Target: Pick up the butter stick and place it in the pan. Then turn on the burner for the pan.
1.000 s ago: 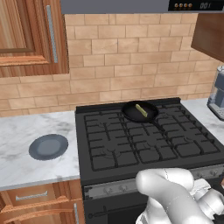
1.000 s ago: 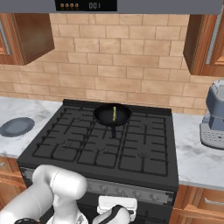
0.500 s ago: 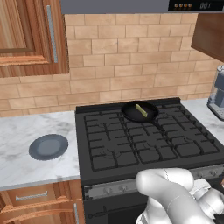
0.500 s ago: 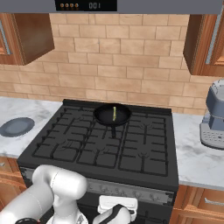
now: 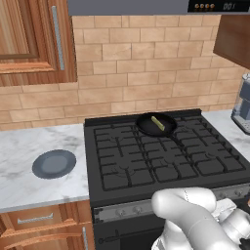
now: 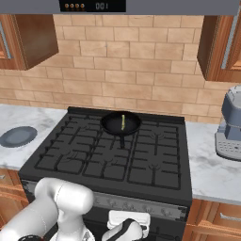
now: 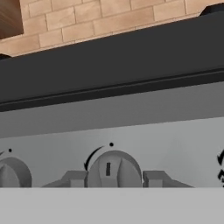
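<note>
Butter stick (image 5: 157,123) lies inside the pan (image 5: 156,125) on the rear middle burner of the stove (image 5: 146,161), so we judge step 1 done and the burner step in hand. In the hand view our gripper (image 7: 113,178) faces the grey control panel, its jaws set apart with 1 finger on each side of a round knob (image 7: 114,169) whose marker stands upright under its dot. We cannot tell whether the fingers touch the knob yet. We expect the knob to be stiff, hard and somewhat smooth, best taken across its raised centre ridge so the fingers do not slip as it turns. Another knob (image 7: 13,174) sits to its left. A grey-blue plate (image 5: 54,163) rests on the marble tabletop (image 5: 34,146), close beside the stove.
</note>
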Available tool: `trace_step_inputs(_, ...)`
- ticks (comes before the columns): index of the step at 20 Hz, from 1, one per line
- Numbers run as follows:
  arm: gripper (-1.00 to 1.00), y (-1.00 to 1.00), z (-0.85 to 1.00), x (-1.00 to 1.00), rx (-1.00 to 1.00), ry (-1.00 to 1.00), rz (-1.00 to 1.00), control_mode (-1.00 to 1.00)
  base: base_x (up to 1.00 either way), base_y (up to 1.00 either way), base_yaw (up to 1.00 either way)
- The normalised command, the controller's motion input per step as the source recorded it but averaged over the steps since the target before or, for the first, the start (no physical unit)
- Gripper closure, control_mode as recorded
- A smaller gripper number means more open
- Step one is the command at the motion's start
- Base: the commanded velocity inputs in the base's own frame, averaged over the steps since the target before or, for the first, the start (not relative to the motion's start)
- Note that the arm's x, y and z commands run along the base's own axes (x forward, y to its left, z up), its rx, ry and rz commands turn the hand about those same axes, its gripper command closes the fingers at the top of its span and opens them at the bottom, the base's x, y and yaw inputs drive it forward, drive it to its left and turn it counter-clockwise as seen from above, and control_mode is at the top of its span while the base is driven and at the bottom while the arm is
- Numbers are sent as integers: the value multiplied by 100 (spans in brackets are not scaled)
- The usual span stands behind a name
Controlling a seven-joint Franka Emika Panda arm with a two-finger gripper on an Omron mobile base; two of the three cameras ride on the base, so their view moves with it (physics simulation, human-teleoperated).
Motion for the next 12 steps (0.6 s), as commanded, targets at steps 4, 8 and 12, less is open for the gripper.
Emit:
trace_step_inputs(4, 100, 0, 0, -4, -21, 0, 0, -100, 0, 0, 0)
trace_step_inputs(8, 100, 0, 0, -5, -28, 0, 0, -100, 0, 0, 0)
trace_step_inputs(12, 100, 1, 0, -2, -29, 0, 0, -100, 0, 0, 0)
